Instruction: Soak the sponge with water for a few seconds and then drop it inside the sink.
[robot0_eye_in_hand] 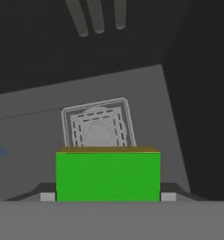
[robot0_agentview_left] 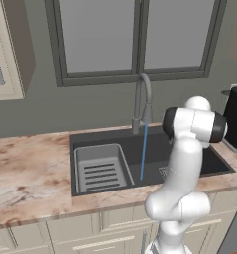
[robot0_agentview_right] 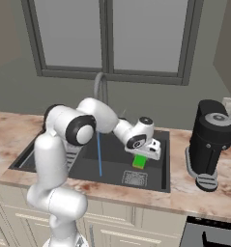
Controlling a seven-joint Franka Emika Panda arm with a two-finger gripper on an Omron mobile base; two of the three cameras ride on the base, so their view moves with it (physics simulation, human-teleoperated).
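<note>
My gripper (robot0_agentview_right: 140, 157) hangs over the right half of the dark-grey sink (robot0_agentview_right: 155, 144), shut on the bright-green sponge (robot0_agentview_right: 139, 162). In the hand view the sponge (robot0_eye_in_hand: 108, 176) sits between the fingers, its orange face along the far edge, and the square drain grate (robot0_eye_in_hand: 99, 123) lies on the basin floor just beyond it. A thin light-blue stream of water (robot0_agentview_right: 99, 154) falls from the curved faucet (robot0_agentview_right: 101, 86) to the left of the sponge, apart from it. From the left base view the water (robot0_agentview_left: 144, 151) runs down at mid-basin and my arm hides the gripper.
A lighter grey ribbed rack insert (robot0_agentview_left: 101, 168) fills the sink's left part. A black coffee machine (robot0_agentview_right: 209, 142) stands on the marble counter (robot0_agentview_right: 204, 200) right of the sink. A window (robot0_agentview_left: 135, 37) spans the wall behind the faucet.
</note>
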